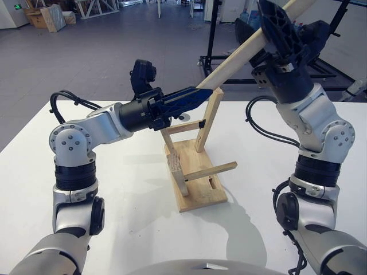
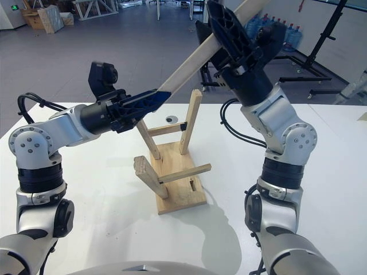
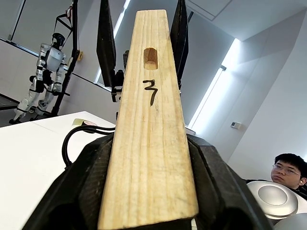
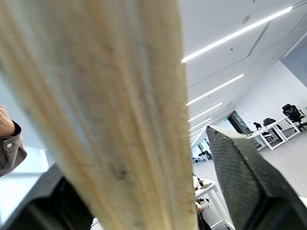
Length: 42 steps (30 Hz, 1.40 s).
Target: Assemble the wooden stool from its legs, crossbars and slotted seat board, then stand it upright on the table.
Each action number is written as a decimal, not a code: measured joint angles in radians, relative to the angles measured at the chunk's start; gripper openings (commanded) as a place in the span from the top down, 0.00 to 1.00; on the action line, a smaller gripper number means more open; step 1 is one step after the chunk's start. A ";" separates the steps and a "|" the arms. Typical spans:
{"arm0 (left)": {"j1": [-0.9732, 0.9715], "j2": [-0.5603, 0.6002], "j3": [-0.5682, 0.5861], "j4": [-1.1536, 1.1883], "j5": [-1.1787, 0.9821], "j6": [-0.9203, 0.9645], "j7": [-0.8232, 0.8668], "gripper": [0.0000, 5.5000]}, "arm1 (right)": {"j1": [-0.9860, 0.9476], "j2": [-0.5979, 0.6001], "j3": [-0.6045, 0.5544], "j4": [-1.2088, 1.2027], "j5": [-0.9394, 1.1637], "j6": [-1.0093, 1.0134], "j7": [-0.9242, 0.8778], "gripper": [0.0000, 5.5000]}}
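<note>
left eye view: left gripper [image 1: 202, 94] is pinching and right gripper [image 1: 274, 27] is closing around one leg [image 1: 232, 63] above the seat board [image 1: 204, 192], well inside the table [image 1: 132, 224] edges.

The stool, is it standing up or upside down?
Upside down: the seat board lies flat on the table and three legs stick up from it. A fourth leg is held in the air.

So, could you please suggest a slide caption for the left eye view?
Left gripper holds and right gripper closes around one wooden leg above the partly assembled stool on the table.
</note>
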<state>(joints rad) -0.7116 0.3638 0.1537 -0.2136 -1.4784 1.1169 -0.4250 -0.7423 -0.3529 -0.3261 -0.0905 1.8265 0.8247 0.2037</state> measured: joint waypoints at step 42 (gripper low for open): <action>-0.063 0.239 0.306 0.010 0.113 -0.143 0.301 0.02 | 0.437 -0.222 -0.140 -0.087 -0.675 -0.261 0.381 0.63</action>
<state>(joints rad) -0.7743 0.6024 0.4599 -0.2037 -1.3654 0.9739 -0.1235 -0.3056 -0.5754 -0.4660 -0.1773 1.1514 0.5635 0.5843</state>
